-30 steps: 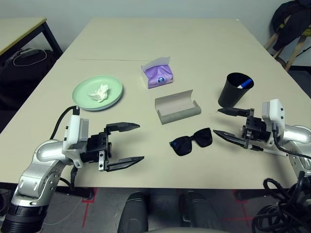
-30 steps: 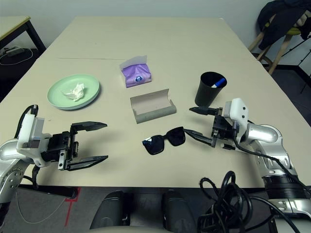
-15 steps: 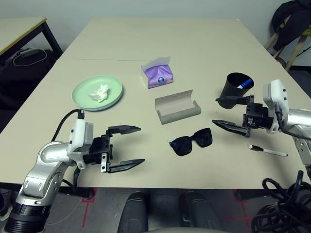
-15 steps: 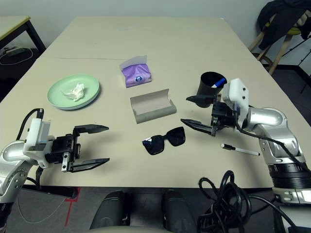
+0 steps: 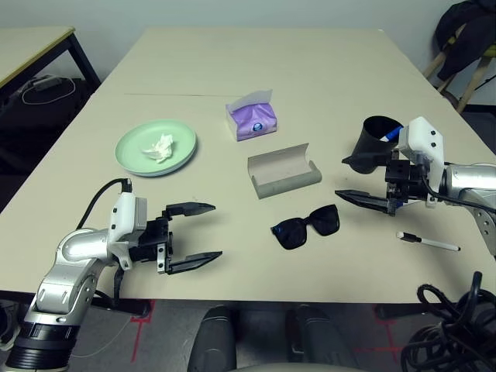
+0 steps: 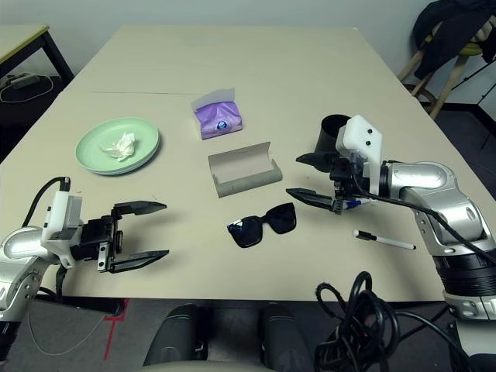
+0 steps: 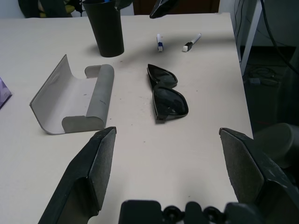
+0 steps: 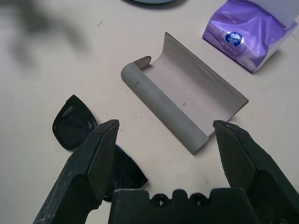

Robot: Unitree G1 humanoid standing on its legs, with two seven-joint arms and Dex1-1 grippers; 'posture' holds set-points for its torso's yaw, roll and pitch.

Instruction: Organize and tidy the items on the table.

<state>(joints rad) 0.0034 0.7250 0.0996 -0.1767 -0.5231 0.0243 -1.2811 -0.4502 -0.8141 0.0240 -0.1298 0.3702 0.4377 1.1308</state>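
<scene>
Left gripper [image 5: 194, 234] is seen low over the near-left part of the table [image 5: 310, 70], forearm bent in from the near-left edge, fingers pointing right and roughly level, spread wide with nothing between them. Right gripper [image 5: 358, 180] is held above the right side of the table, forearm reaching in from the right, fingers pointing left and tilted slightly down, also spread wide and empty.

Black sunglasses [image 5: 305, 227] lie near centre, between the two grippers, apart from both. The grey glasses case [image 5: 284, 172] lies open just beyond them. The purple tissue pack [image 5: 251, 118] stands farther back. The mint-green plate [image 5: 156, 147] sits at far left, with the white tissue wad [image 5: 160, 147] on it. The black cup [image 5: 373, 141] stands behind the right gripper. A pen [image 5: 428, 242] lies on the table near the right edge.
</scene>
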